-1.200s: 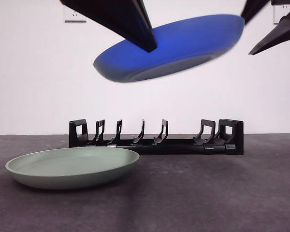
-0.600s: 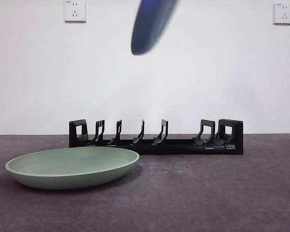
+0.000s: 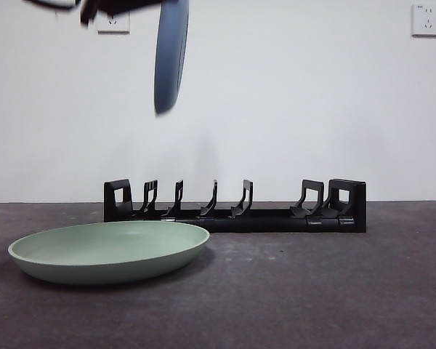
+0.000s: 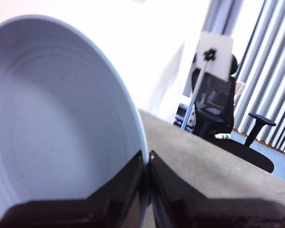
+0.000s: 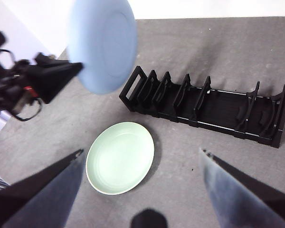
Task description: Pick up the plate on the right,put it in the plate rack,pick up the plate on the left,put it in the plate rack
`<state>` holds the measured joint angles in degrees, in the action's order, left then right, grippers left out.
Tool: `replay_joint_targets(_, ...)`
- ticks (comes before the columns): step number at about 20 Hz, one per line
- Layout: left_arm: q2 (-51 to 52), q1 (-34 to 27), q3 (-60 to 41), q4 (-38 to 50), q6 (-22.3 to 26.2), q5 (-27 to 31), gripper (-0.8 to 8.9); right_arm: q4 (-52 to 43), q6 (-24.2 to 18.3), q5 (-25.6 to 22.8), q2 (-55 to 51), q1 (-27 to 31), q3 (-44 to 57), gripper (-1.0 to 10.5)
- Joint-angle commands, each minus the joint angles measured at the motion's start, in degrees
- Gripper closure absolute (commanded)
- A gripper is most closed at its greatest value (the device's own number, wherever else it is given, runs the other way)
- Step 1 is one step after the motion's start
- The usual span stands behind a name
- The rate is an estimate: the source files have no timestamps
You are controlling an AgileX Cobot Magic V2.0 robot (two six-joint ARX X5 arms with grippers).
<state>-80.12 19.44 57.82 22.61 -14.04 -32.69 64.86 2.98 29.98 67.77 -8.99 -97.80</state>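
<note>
My left gripper (image 4: 146,161) is shut on the rim of the blue plate (image 4: 52,133). It holds the plate upright on edge, high above the left part of the plate rack (image 3: 236,207); the front view shows the blue plate (image 3: 171,54) edge-on under the dark left gripper (image 3: 131,6). The green plate (image 3: 109,251) lies flat on the table in front of the rack's left end. My right gripper (image 5: 141,152) hangs open high over the table, looking down on the blue plate (image 5: 102,45), the green plate (image 5: 120,157) and the rack (image 5: 206,102). All rack slots are bare.
The dark grey table (image 3: 312,291) ends at a white wall with two sockets (image 3: 426,19). An office chair (image 4: 218,123) and curtains stand beyond the table in the left wrist view.
The blue plate has turned from nearly flat to upright on edge and moved left. The second gripper near its right rim has left the front view.
</note>
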Motion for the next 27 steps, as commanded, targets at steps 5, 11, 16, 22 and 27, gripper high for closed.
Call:
replay_joint_targets(5,-7.52,-1.66,0.09,4.07,-1.68,-2.21,8.22,1.4,-1.36,0.0,1.03,0.0,0.37,5.4)
replay_joint_targets(11,-13.11,-2.05,0.13,5.03,0.52,-1.81,8.22,3.74,-2.38,0.0,1.49,0.0,0.37,5.4)
replay_joint_targets(16,-16.83,-2.05,0.13,5.2,2.21,-0.7,8.22,4.13,-2.64,0.0,1.49,0.0,0.37,5.4)
replay_joint_targets(22,-17.59,-1.97,0.13,-0.31,8.59,4.83,8.22,4.15,-3.08,0.0,1.62,0.0,0.37,5.4)
replay_joint_targets(27,-17.59,-1.86,0.13,-3.28,11.28,5.62,8.13,4.44,-3.21,0.0,2.54,0.0,0.37,5.4)
